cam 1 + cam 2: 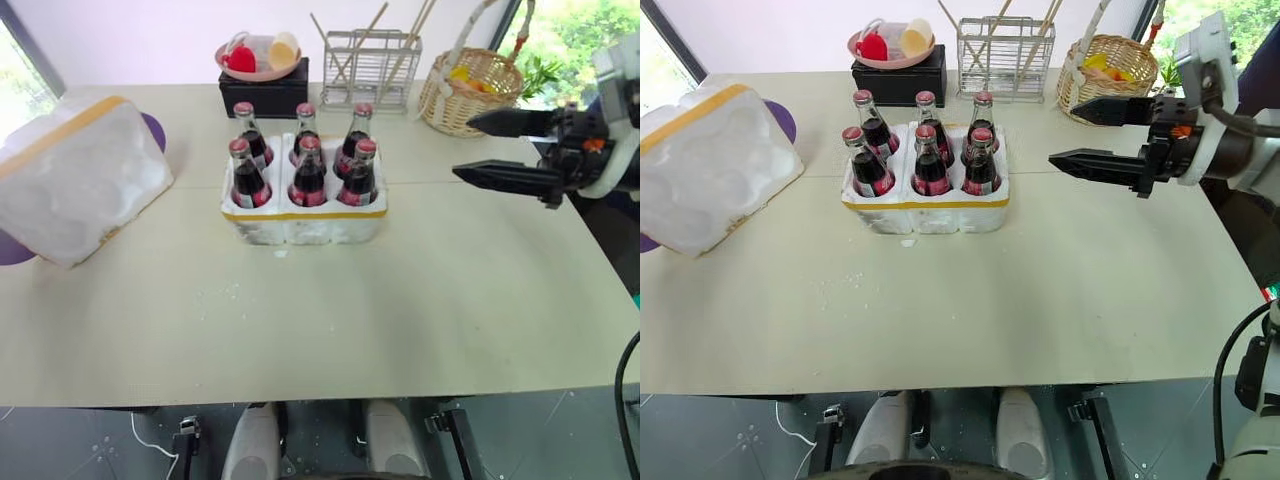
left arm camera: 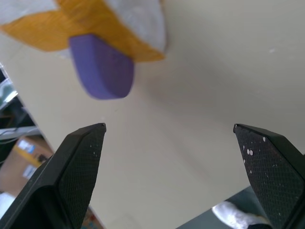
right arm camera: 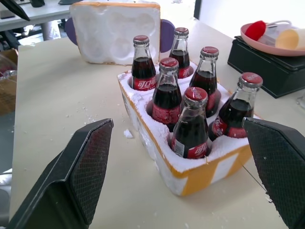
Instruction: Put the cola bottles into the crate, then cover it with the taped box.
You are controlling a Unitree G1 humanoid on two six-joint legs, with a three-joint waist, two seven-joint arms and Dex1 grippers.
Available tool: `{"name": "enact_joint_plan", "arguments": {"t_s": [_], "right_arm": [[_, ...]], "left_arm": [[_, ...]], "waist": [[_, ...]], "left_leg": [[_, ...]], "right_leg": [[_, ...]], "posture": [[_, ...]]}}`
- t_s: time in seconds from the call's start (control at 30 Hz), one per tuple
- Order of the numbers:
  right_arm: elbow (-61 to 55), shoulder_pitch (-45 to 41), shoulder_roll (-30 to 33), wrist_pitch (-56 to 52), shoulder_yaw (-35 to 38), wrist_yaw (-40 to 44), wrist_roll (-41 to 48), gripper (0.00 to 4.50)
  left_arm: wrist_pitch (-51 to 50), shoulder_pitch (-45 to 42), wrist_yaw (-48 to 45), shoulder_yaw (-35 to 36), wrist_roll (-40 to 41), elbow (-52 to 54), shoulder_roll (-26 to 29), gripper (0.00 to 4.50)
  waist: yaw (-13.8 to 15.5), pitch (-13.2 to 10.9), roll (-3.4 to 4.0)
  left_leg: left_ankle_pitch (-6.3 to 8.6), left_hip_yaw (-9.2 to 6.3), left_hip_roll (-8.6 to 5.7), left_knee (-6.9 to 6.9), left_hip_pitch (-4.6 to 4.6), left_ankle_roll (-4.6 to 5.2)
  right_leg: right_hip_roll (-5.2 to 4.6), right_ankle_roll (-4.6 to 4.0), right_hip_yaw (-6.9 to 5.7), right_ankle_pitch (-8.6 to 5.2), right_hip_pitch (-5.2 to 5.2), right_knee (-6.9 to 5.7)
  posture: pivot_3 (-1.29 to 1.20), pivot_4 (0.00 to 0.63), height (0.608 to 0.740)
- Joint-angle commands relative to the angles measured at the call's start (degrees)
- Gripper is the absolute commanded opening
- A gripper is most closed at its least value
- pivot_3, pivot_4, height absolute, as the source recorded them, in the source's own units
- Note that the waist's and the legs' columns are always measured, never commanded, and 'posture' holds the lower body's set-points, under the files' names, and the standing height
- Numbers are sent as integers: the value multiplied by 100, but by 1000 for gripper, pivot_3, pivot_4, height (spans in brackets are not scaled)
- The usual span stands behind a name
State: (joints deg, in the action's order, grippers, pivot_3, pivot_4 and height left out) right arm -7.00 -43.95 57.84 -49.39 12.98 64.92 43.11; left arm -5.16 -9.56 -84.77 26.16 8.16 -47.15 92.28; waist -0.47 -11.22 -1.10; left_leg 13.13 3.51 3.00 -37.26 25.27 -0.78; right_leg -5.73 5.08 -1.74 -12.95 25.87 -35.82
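Observation:
Several cola bottles (image 1: 308, 172) with red caps and labels stand upright in the wells of the crate (image 1: 303, 222), a low white foam tray with a yellow band, at the middle of the table. The taped box (image 1: 80, 180) lies tilted at the table's left, its hollow side showing in the right wrist view (image 3: 116, 31). My right gripper (image 1: 462, 146) hangs open above the table, right of the crate, pointing at the bottles, nothing between its fingers. My left gripper (image 2: 168, 126) is open over bare table beside a taped corner of the box (image 2: 95, 24).
A purple block props up the taped box. Along the back stand a black box (image 1: 263, 92) carrying a pink plate, a wire rack (image 1: 372, 68) and a wicker basket (image 1: 470, 90). The table (image 1: 400, 320) runs to its front edge near me.

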Motion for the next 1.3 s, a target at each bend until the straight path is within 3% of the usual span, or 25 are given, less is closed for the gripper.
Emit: {"name": "enact_joint_plan", "arguments": {"t_s": [0.03, 0.13, 0.33, 0.6, 0.83, 1.03, 1.17, 1.3], "right_arm": [[-140, -50, -10, 129, 107, -30, 70, 4432], [-199, 62, -13, 136, 146, -121, 56, 4432], [-530, 420, 85, -20, 449, -393, 198, 4432], [-1013, 1043, 201, -318, 990, -766, 434, 4432], [-1013, 1128, 116, -215, 919, -1006, 363, 4432], [-961, 1222, 27, -36, 790, -1108, 247, 4432], [-942, 1235, 5, 52, 713, -1139, 213, 4432], [-914, 1169, -64, 75, 628, -1242, 220, 4432]], "left_arm": [[378, -1956, 345, -1365, -798, -690, -248, 4500], [550, -3744, 567, -2350, -1683, -1445, -787, 4500], [607, -5428, 957, -3220, -2536, -2474, -1502, 4500], [457, -5830, 1366, -3508, -2939, -2901, -1853, 4500], [-132, -6116, 303, -3674, -3081, -2931, -1962, 4500], [-357, -6332, 117, -3678, -3072, -2913, -2011, 4500], [-190, -6335, 422, -3707, -3152, -2903, -1981, 4500], [77, -6272, 1320, -3615, -3170, -2938, -2012, 4500]], "waist": [[26, 2, -4], [93, 2, -5], [108, 5, -17], [131, 5, -16], [124, 6, -13], [130, 10, -8], [130, 10, -7], [125, 9, -10]], "left_leg": [[-4, 1, -1, -9, 25, -4], [-8, 8, -3, -19, 28, -2], [-15, 5, 3, -46, 21, -11], [-11, 1, 8, -61, 21, -8], [-11, -1, 7, -77, 10, -8], [-11, -7, 5, -79, 10, -8], [-11, -8, 5, -81, 10, -8], [-11, -11, 5, -85, 10, -8]], "right_leg": [[1, 2, 0, 1, 26, -13], [7, 43, 2, 25, 33, -35], [15, 52, 2, 30, 20, -51], [13, 52, 5, 30, 11, -46], [13, 33, 6, 19, -10, -46], [12, 33, 5, 19, -14, -45], [12, 39, 5, 23, -17, -45], [12, 49, 4, 28, -19, -45]], "posture": [[0, 150, 740], [0, 150, 740], [0, 150, 740], [0, 150, 740], [0, 150, 740], [0, 150, 740], [0, 150, 740], [0, 150, 740]]}}
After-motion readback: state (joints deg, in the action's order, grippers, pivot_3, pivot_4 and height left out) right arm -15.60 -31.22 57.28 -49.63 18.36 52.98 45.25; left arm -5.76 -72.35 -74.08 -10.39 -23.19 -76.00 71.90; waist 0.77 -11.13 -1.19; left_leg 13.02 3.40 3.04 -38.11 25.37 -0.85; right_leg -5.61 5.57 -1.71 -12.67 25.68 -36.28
